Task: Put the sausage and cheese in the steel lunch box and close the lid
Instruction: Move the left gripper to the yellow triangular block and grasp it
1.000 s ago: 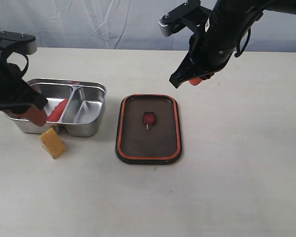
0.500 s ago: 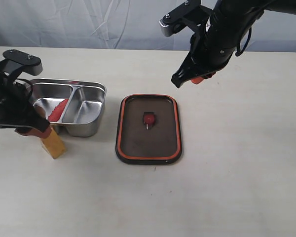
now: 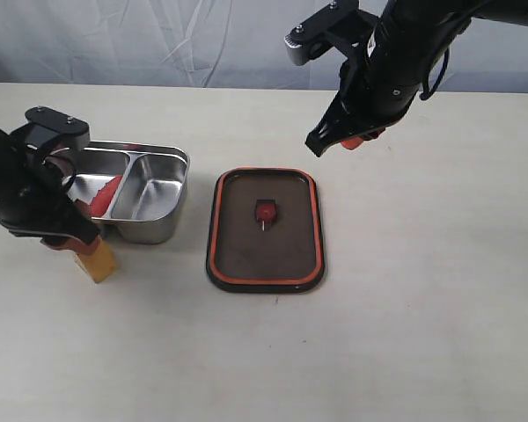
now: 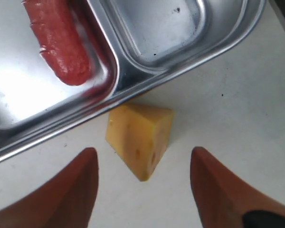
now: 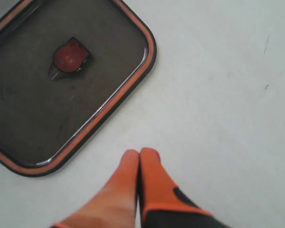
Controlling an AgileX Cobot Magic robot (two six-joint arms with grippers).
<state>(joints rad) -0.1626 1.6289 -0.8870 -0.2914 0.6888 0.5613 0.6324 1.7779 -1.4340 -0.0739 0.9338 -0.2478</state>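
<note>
Since a second ago the left arm has swung off the steel lunch box and come down at its near left corner. Its end effector now stands partly open astride the cheese, one finger on either side, neither touching it. The cheese lies on the tabletop just beside the box's near wall; whether it touches the wall cannot be told. The sausage lies in the box's left compartment, close along the divider, and the right compartment holds nothing. To the right of the box, well apart from it, the lid lies flat on the tabletop, orange seal and red valve facing up. The right end effector hangs above the tabletop past the lid's far right corner, fingers pressed together and gripping nothing; it has barely shifted.
</note>
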